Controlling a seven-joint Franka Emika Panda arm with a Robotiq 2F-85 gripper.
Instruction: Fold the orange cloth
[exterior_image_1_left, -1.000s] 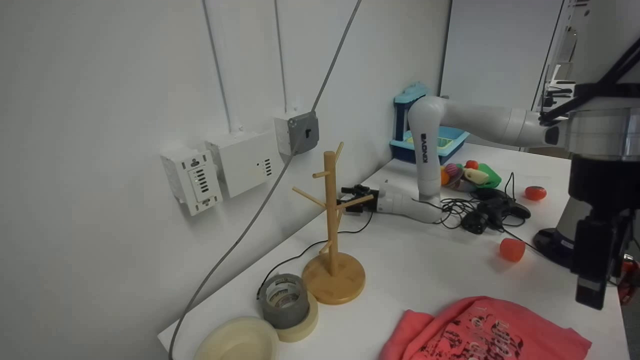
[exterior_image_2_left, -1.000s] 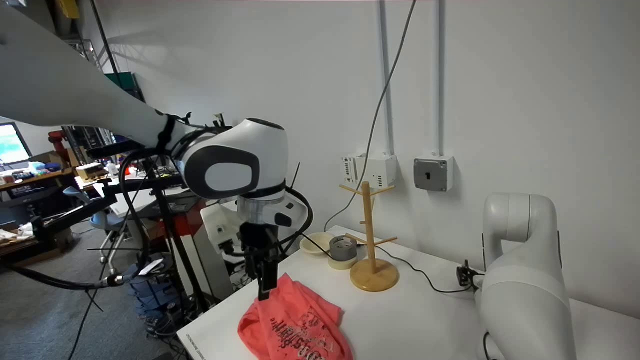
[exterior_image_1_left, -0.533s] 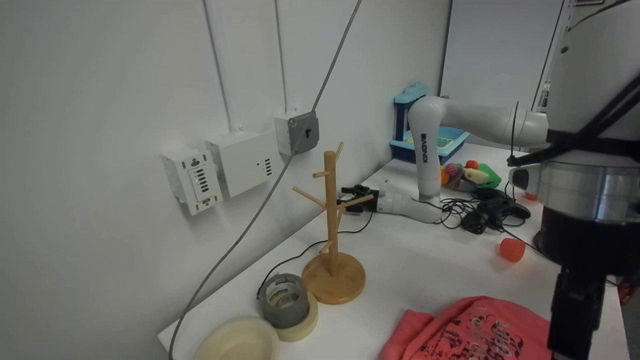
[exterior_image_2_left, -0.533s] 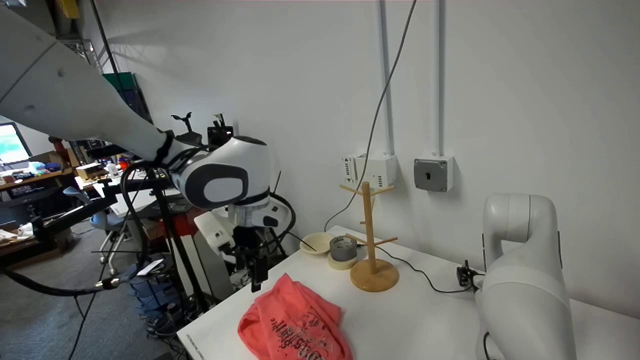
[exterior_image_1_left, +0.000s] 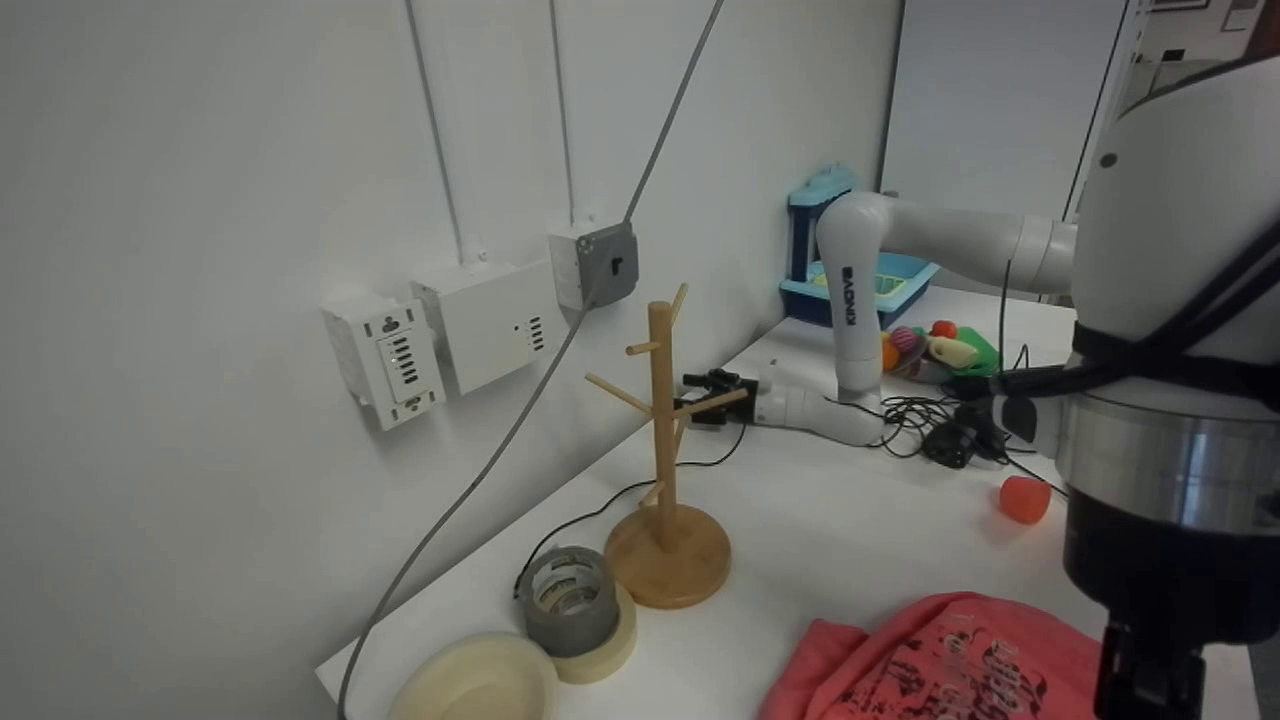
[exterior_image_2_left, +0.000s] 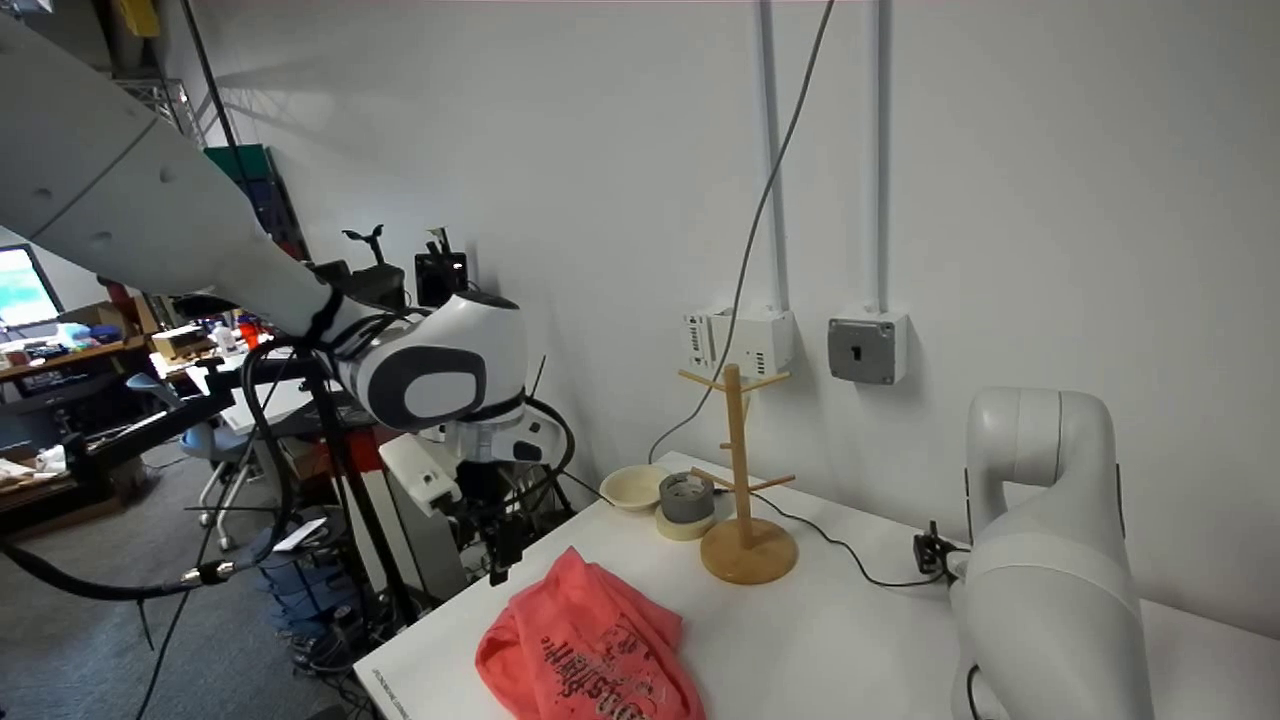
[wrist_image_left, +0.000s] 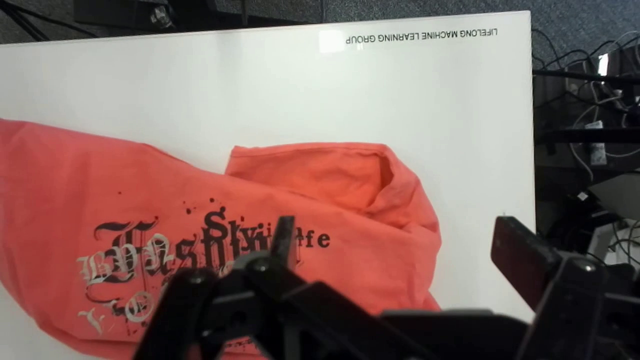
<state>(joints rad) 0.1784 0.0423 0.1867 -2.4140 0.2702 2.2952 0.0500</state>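
Observation:
The orange cloth (wrist_image_left: 150, 175) is a wrinkled coral garment with dark and pale lettering. It lies loosely spread on the white table, and it shows in both exterior views (exterior_image_1_left: 950, 650) (exterior_image_2_left: 590, 640). In the wrist view a fold with an open edge lies at its upper right side. My gripper (wrist_image_left: 397, 235) is open with nothing between its fingers. In the wrist view the left finger overlaps the lettering and the right finger overlaps bare table beyond the cloth's edge. In an exterior view the gripper (exterior_image_2_left: 500, 565) hangs above the table end beside the cloth, apart from it.
A wooden stand (exterior_image_1_left: 668, 565), grey tape roll (exterior_image_1_left: 570, 605) and cream bowl (exterior_image_1_left: 480, 680) stand near the wall. A red round object (exterior_image_1_left: 1025, 499) and a second white arm (exterior_image_2_left: 1050, 570) are farther along. The table's corner edge (wrist_image_left: 531, 100) is close to the gripper.
The arm and gripper have moved toward the table's end, leftward in an exterior view and nearer the camera in an exterior view. The cloth has not moved.

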